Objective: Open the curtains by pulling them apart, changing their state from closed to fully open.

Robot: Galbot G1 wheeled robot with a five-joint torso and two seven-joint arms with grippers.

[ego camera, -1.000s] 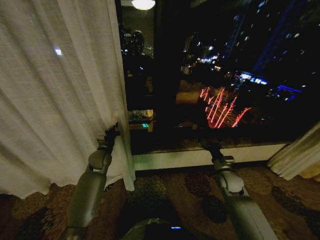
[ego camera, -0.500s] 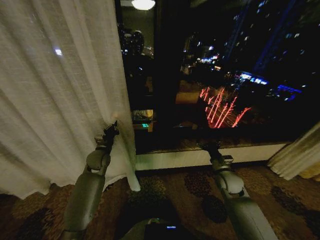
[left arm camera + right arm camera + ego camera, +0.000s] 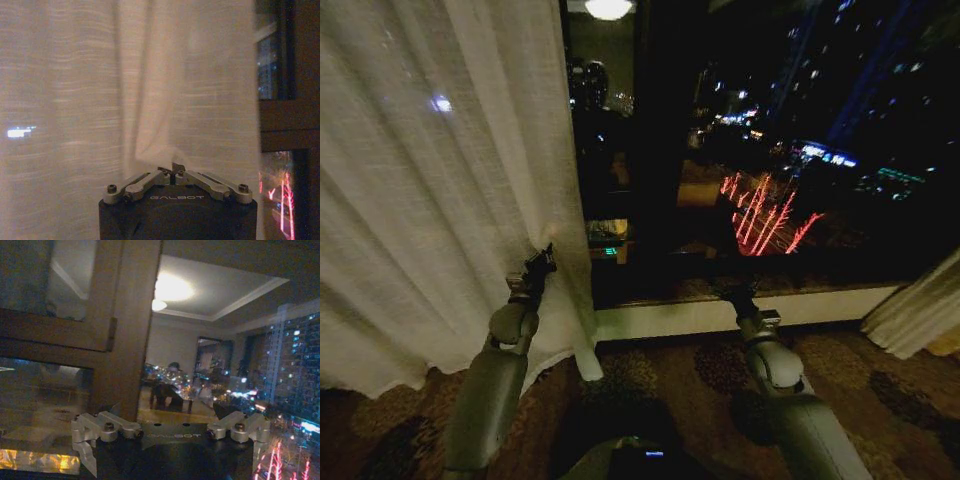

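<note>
The left curtain [image 3: 430, 200], a sheer cream pleated panel, hangs across the left of the head view, and its free edge falls beside the dark window. My left gripper [image 3: 542, 262] is at that edge at about sill height. In the left wrist view the left gripper [image 3: 172, 169] is shut on a pinched fold of the left curtain [image 3: 150, 100]. The right curtain [image 3: 912, 308] is bunched at the far right, low down. My right gripper [image 3: 732, 288] hangs in front of the window, apart from both panels. The right wrist view shows the right gripper [image 3: 174, 464] open with nothing between its fingers.
The bare window glass [image 3: 770, 150] shows night city lights and the room's reflection. A dark window post [image 3: 655, 150] stands just right of the left curtain's edge. A pale sill [image 3: 720, 315] runs below, with patterned carpet [image 3: 660, 375] in front.
The whole picture has shifted slightly to the right, so the camera moved. My left gripper still holds the curtain edge, and the hem below it has swung a little rightward. The right arm has barely moved.
</note>
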